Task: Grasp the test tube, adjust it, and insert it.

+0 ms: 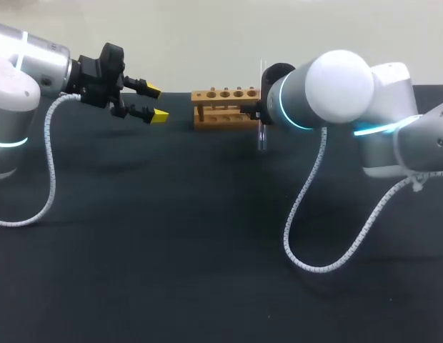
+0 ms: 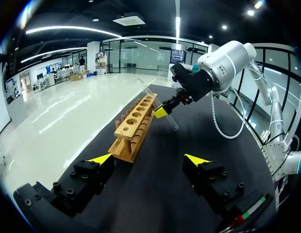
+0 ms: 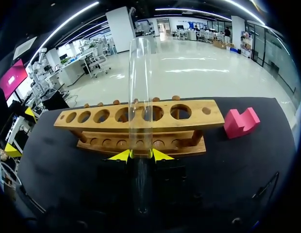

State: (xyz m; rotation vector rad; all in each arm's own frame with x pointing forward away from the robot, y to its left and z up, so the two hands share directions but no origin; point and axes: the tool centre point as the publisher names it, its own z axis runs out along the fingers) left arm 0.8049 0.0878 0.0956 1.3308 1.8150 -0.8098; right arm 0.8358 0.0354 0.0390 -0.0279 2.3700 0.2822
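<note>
A clear test tube (image 3: 140, 87) stands upright between the yellow fingertips of my right gripper (image 3: 140, 155), which is shut on its lower part. Just beyond the tube is the wooden rack (image 3: 199, 114) with its row of empty holes. From above, the tube (image 1: 263, 107) hangs in front of the rack (image 1: 221, 107), a little right of its middle, with its lower end near the table. My left gripper (image 1: 156, 103) hovers open to the left of the rack, holding nothing. Its own camera looks along the rack (image 2: 136, 124) toward the tilted tube (image 2: 167, 116) and my right gripper (image 2: 162, 110).
A pink block (image 3: 241, 122) lies on the black table (image 1: 171, 250) beside the rack's end. White cables hang from both arms over the table. My left gripper's yellow tips (image 3: 10, 150) show past the rack's far end.
</note>
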